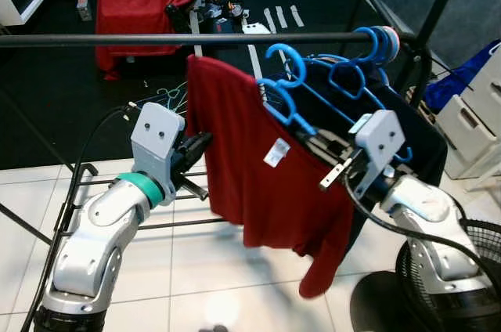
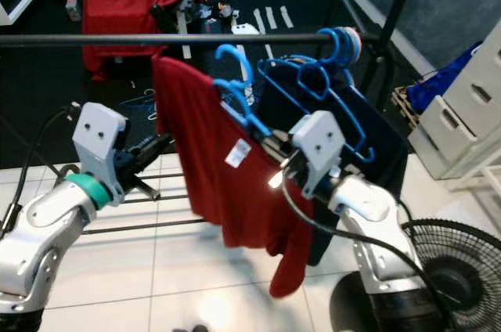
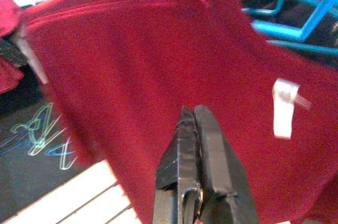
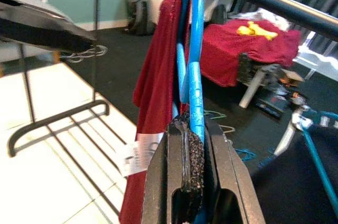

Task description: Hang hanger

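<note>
The hanger (image 4: 194,76) with its shirt (image 1: 258,183) is pinched in the right gripper (image 4: 190,139); its hook should be lifted over the rail (image 1: 156,38). Left gripper (image 3: 196,134) jaws are pressed together.

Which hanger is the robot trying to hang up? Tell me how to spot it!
Find the long black metal rail across the top. Just below it, the right tool is shut on a blue plastic hanger carrying a red shirt. The other blue hangers already hook on the rail.

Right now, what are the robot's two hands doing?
Left gripper: shut, empty, beside the red shirt.
Right gripper: shut on the blue hanger carrying the shirt.
</note>
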You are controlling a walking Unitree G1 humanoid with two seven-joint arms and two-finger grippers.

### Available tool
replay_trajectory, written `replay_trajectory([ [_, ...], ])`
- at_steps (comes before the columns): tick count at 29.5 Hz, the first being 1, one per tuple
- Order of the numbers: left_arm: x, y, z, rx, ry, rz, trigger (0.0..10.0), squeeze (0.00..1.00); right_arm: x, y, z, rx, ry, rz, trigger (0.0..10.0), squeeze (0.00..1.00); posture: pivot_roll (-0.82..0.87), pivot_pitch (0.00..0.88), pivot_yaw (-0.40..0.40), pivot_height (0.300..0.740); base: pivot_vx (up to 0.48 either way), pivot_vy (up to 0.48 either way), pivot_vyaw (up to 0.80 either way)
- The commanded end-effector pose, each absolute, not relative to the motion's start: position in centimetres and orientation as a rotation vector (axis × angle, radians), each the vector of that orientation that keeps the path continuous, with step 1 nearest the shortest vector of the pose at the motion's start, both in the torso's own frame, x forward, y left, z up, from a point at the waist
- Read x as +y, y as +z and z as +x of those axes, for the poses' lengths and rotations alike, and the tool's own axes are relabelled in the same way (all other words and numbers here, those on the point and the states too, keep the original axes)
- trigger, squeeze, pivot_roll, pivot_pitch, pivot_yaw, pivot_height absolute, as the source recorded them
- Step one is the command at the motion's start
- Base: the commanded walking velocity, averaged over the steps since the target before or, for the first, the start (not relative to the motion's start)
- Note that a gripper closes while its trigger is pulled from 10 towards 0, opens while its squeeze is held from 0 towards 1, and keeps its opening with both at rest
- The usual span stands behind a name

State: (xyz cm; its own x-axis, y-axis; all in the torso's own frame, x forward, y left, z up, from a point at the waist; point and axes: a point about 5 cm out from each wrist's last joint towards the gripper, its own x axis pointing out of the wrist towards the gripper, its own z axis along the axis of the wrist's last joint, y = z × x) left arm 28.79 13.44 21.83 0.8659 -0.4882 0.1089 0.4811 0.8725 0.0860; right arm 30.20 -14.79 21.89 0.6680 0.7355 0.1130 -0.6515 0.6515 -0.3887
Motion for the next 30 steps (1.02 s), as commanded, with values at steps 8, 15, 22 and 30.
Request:
replay_trajectory([
  [8, 13.4, 22.2, 28.1, -0.239, -0.406, 0.141, 10.0, 0.92, -13.0, 22.3, 29.8, -0.217, 0.983, -0.332, 10.0, 0.00, -0.02, 0.070, -0.027, 0.740, 0.000, 0.000, 0.00],
  [15, 15.1, 21.6, 27.7, -0.203, -0.337, 0.129, 10.0, 1.00, -13.7, 22.1, 30.5, -0.179, 0.965, -0.351, 10.0, 0.00, -0.03, 0.053, -0.008, 0.740, 0.000, 0.000, 0.00],
  [22, 15.1, 21.0, 27.2, -0.156, -0.311, 0.090, 10.0, 1.00, -13.0, 22.5, 31.1, -0.193, 0.977, -0.355, 10.0, 0.00, -0.02, 0.046, 0.005, 0.740, 0.000, 0.000, 0.00],
  [30, 11.7, 20.6, 27.5, -0.150, -0.401, 0.009, 10.0, 1.00, -11.2, 23.1, 31.9, -0.217, 1.045, -0.371, 10.0, 0.00, -0.01, 0.033, 0.013, 0.740, 0.000, 0.000, 0.00],
])
